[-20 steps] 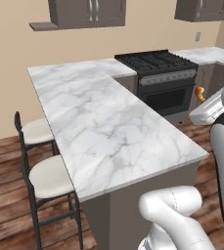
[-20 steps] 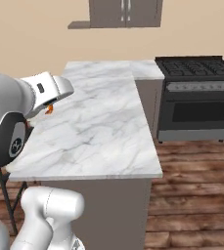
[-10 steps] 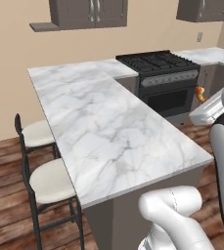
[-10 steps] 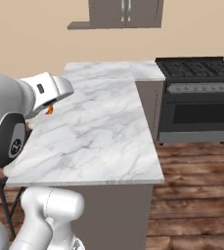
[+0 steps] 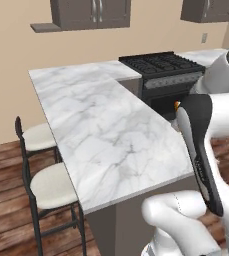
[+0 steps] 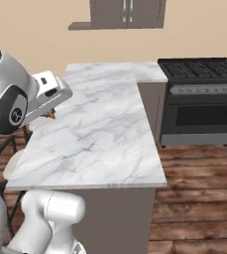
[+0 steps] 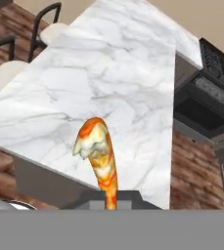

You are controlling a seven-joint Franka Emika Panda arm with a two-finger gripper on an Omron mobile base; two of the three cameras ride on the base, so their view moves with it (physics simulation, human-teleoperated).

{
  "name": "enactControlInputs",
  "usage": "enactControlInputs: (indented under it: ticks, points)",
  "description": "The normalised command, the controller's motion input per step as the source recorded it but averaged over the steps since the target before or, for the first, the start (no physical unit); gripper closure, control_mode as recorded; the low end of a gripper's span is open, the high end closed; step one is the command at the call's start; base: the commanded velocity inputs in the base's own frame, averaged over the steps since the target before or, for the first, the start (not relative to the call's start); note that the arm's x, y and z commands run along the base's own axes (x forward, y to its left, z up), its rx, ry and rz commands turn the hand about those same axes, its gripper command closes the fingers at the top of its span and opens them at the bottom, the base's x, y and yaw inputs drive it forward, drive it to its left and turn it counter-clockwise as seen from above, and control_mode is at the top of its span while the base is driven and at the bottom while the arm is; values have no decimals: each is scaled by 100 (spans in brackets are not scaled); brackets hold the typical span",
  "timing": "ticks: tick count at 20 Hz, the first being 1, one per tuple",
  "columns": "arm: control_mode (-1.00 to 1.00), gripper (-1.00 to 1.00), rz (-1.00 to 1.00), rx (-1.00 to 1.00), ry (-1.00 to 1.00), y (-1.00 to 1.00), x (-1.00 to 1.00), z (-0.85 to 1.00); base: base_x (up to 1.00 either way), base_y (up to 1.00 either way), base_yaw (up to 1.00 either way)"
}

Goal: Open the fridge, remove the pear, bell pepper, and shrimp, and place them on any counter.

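The hand (image 7: 108, 197), raised above the white grey-veined marble surface (image 7: 118, 83), is clamped on the orange curved shrimp (image 7: 100, 156).

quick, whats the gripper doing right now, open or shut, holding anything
gripper: shut on the shrimp, which sticks out from the jaws above the marble counter.

Both base cams sit behind the arm, one off each side, looking forward and down at the same long white marble island counter (image 5: 111, 130) (image 6: 97, 134) and black gas stove (image 5: 161, 67) (image 6: 201, 74). The hand cam hovers closer above that counter's (image 7: 118, 83) near end, angled down along it, stove (image 7: 218, 61) at right.
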Motion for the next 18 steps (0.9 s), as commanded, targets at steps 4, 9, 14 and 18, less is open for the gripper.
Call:
enactControlInputs:
  ticks: [4, 9, 14, 18]
  points:
    - [-100, 100, 11, -26, 73, 42, 84, -57, 0, 0, 0]
    - [-100, 100, 12, -5, 41, 16, 92, -95, 0, 0, 0]
    - [-100, 100, 17, 5, 13, 0, 87, -100, 0, 0, 0]
    - [-100, 100, 17, 8, 1, 0, 91, -100, 0, 0, 0]
